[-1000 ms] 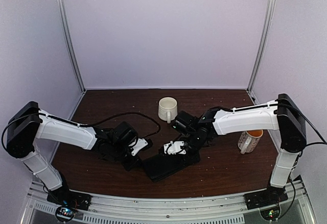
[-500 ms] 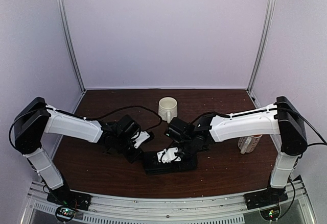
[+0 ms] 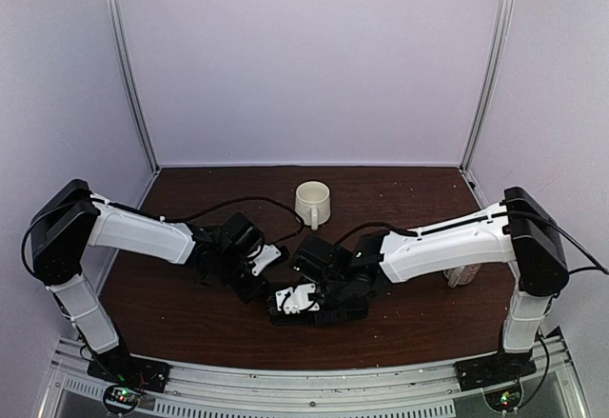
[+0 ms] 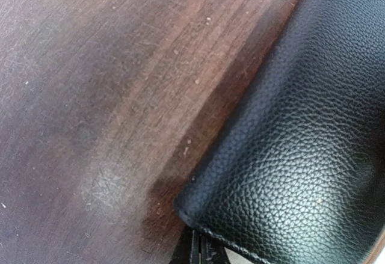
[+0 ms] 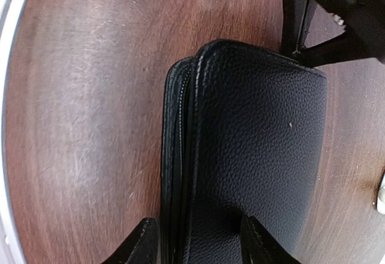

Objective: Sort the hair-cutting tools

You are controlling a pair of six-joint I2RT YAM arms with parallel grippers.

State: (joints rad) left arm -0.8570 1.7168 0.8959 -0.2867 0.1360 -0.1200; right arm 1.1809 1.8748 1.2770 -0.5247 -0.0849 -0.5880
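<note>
**Tools Unseen, Case Straddled**

No scissors or clips are seen in any view; they are judged to be shut inside the zipped black case lying flat on the table. Thin, stiff, slippery metal is to be expected, best pinched across the blades near the pivot. The right gripper is set part-open astride the case's zip edge, nothing clamped. The left gripper is closed and empty at the case's corner.
</note>
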